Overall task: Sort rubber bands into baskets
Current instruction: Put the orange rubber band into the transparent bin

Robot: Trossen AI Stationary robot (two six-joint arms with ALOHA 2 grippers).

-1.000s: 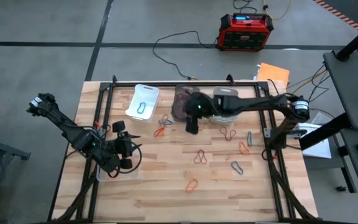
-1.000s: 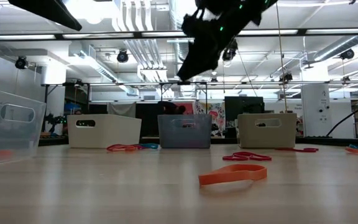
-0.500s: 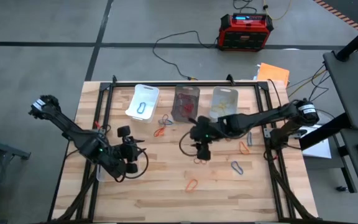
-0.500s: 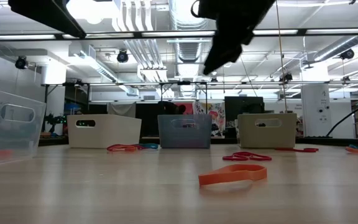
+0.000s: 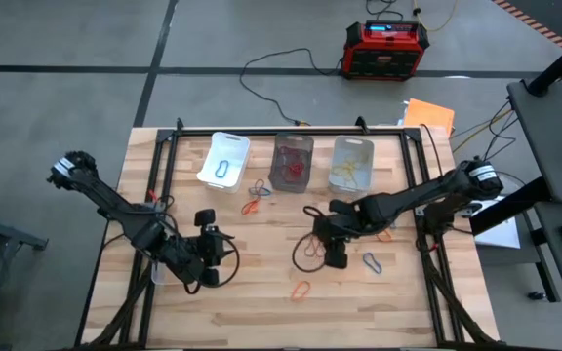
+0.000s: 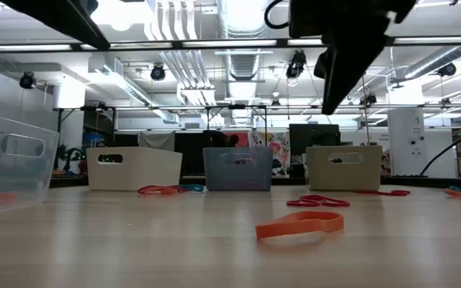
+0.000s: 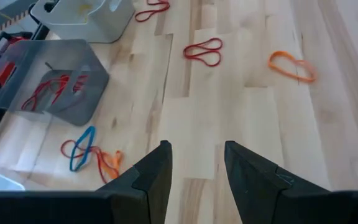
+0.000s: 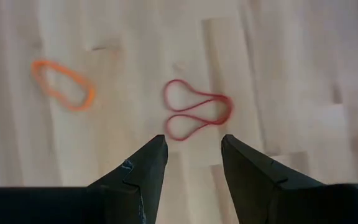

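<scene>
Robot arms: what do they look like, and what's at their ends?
Both are thin, dark, jointed arms. Each ends in a black tool, the left tool and the right tool, with two flat, angular fingers. A black cable loops beside the right one.

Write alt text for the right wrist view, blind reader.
The right pincer, fingers apart and holding nothing, hangs over a bare wooden table just short of a red rubber band pinched into a figure-eight. An orange rubber band lies apart from it, off to one side.
</scene>
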